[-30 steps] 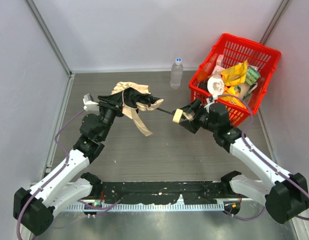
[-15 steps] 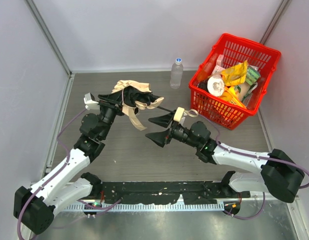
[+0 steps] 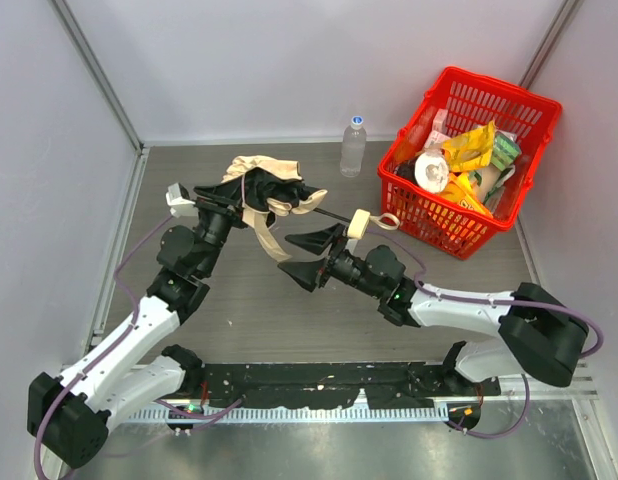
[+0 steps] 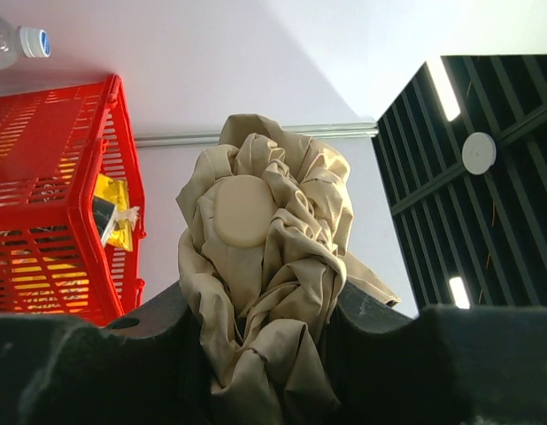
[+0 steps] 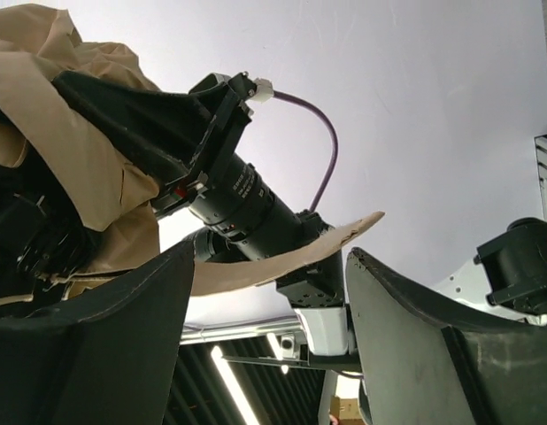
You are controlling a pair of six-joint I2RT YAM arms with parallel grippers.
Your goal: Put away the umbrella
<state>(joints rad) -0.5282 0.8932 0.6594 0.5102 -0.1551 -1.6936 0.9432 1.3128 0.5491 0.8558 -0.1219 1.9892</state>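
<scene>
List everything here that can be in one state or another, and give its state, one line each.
umbrella: canopy collapsed and bunched, shaft extended, held off the table
strap: undone, hanging loose
left gripper: shut on the umbrella's fabric
right gripper: open, holding nothing
water bottle: upright, cap on
red basket: upright, full of packets

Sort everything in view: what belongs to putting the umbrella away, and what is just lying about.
Belongs to the job:
umbrella
left jaws, shut on its fabric
right jaws, open near its shaft

Lying about:
red basket
yellow packets and other goods in it
water bottle
</scene>
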